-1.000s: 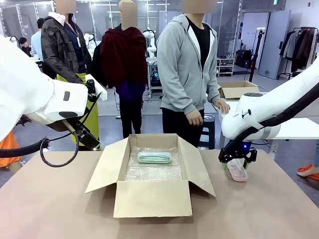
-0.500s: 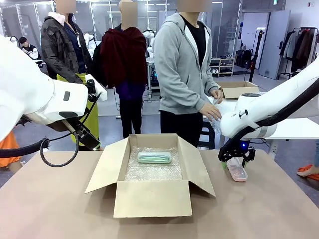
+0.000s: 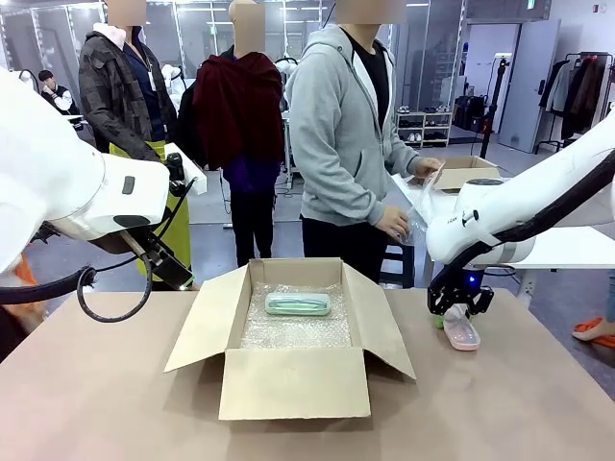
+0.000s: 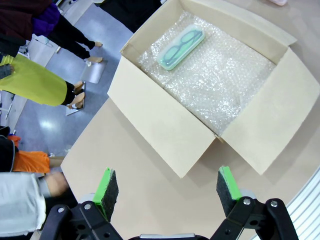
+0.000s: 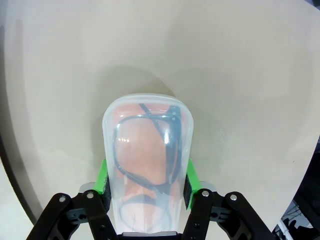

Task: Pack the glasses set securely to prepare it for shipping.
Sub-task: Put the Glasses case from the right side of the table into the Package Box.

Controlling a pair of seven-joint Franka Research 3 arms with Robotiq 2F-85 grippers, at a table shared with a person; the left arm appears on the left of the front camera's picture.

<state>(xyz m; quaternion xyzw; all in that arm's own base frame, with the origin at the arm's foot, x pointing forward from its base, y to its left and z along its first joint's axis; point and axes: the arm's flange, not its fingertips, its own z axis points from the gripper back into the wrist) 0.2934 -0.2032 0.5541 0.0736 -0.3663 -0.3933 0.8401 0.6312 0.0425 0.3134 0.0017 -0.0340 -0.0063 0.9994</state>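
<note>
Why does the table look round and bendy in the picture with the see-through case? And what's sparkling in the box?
Right wrist view: the wide-angle lens bends the edges of the beige table into curves; the clear pink-tinted oblong case throws a soft shadow. Left wrist view: light glints off the bubble wrap sheet lining the open cardboard box.

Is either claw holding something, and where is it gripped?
The right claw pinches the clear pink-tinted case by its two long sides, near one end. The left claw hangs open, holding nothing.
</note>
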